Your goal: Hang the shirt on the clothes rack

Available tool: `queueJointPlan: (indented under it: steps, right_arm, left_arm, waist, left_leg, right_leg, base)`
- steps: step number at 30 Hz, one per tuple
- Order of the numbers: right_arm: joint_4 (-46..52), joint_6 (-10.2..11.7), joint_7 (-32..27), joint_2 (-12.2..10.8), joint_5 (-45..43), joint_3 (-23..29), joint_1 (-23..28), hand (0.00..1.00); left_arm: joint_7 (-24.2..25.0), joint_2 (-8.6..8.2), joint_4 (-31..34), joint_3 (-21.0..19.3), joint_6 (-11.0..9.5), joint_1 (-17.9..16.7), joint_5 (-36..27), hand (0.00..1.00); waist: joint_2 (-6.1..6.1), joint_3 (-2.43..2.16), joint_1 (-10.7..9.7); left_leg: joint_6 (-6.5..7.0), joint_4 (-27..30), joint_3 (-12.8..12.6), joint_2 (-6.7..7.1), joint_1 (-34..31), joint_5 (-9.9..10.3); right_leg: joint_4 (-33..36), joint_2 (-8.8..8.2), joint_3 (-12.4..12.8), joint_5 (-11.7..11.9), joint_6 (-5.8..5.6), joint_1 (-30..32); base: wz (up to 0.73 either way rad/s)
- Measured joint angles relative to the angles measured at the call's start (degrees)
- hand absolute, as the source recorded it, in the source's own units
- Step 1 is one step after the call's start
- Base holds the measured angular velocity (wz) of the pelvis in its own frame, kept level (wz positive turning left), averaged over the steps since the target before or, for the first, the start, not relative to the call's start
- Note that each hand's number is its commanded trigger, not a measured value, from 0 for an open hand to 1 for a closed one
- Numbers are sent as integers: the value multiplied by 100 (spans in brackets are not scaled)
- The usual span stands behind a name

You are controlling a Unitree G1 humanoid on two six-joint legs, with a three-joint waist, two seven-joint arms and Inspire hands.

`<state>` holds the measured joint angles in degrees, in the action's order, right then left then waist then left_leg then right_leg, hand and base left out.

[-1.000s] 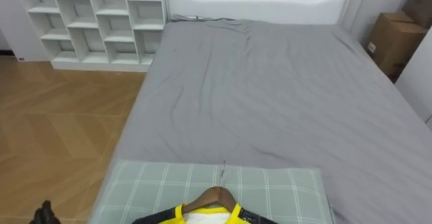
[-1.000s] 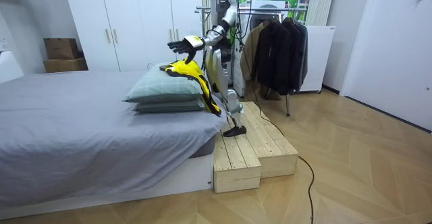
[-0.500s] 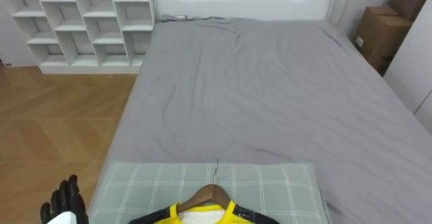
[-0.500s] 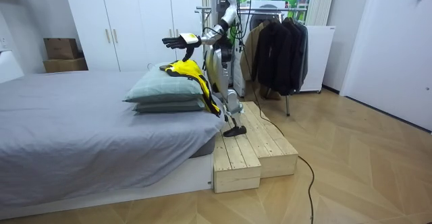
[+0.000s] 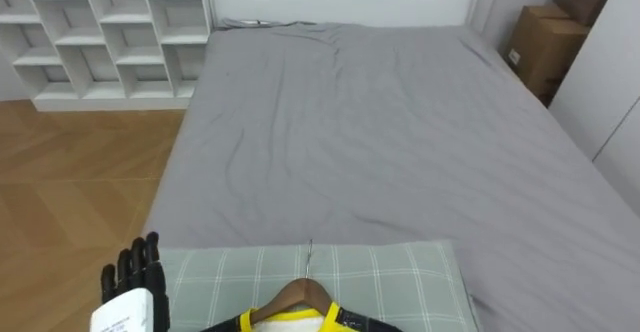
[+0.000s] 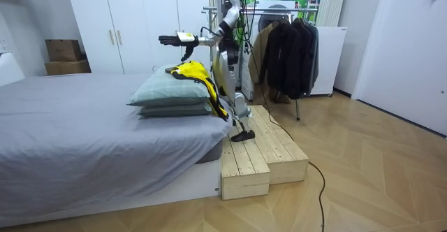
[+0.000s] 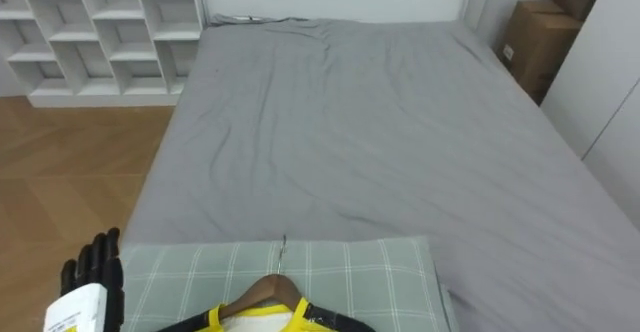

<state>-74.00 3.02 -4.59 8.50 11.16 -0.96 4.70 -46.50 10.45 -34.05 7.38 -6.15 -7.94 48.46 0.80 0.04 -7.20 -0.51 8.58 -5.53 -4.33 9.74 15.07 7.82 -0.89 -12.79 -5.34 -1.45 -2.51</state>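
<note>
Two stacked pillows (image 6: 167,96) sit at the near end of the bed (image 5: 370,122). On the top one lies the yellow garment (image 5: 330,318) on its wooden hanger (image 5: 298,294), hook pointing toward the headboard. The left hand (image 5: 135,277) hovers by the pillow's left edge, fingers straight, holding nothing. The robot stands on a wooden platform (image 6: 255,155) beside the bed.

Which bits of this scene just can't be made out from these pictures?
Yellow garment: the left eye view's bottom edge cuts off everything below the collar.
Wooden hanger: its ends are hidden under the garment.
Left hand: wrist cut by the same edge.
Dark clothes, room view: too small to count.
</note>
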Motion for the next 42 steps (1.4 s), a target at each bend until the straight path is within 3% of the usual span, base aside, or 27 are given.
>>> queueJointPlan:
  steps: [10,24,37,42]
  right_arm:
    - [-25,-70,40,13,-16,-1,-7,0]
    - [-28,-151,17,14,-55,5,8,0]
    - [-156,-594,-117,38,-712,52,214,0]
    - [-208,-693,-163,38,-893,48,198,0]
  left_arm:
    - [470,2,139,291,204,175,120,0]
    - [495,18,139,288,461,221,390,0]
    - [515,18,-231,215,981,294,754,0]
    - [563,18,-445,185,1017,335,754,0]
  waist:
    - [43,48,-134]
    - [62,39,-225]
    - [80,10,-247]
    - [90,18,-249]
  left_leg:
    - [0,2,-199,1,-3,0]
    - [0,1,-386,-6,-18,0]
    - [0,2,-402,-7,-3,0]
    - [0,3,-401,-7,-22,0]
  right_leg:
    - [17,11,146,1,1,65]
    - [88,10,172,2,1,150]
    - [102,17,246,8,8,153]
    - [123,16,253,16,13,184]
  base:
    - [-5]
    - [-2]
    - [-1]
    - [0]
